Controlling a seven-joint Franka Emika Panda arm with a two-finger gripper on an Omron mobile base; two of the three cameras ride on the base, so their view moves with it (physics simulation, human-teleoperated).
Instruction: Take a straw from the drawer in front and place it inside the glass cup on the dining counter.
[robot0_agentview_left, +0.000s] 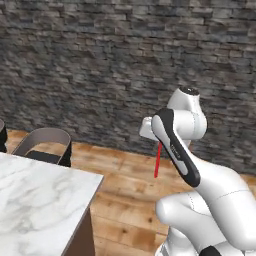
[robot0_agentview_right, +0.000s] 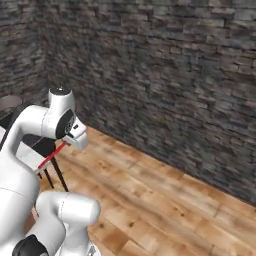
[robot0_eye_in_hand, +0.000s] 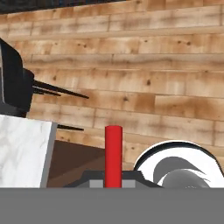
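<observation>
One corner of the dining counter (robot0_agentview_left: 35, 200) fills the near left of the left base view — white marble veined with grey, on a brown wooden base. Beyond its far edge stands a black stool (robot0_agentview_left: 47, 145) with a curved grey-brown back, and the hand view shows thin black stool legs over the boards. The floor (robot0_agentview_right: 165, 200) is warm wooden planking with visible knots, running to a wall (robot0_agentview_left: 100, 65) of rough dark grey stone that turns a corner at the far left of the right base view. No brand, label or writing can be read anywhere. The white arm is folded up over the floor to the right of the counter, and the straw (robot0_agentview_left: 157, 161) — thin, straight, red — hangs down from the gripper (robot0_eye_in_hand: 113, 181) well above the boards, clear of the marble. In the hand view the straw rises upright between the dark finger tips, which appear clamped on its lower part. In the right base view the straw (robot0_agentview_right: 52, 155) slants down and left from the hand.
</observation>
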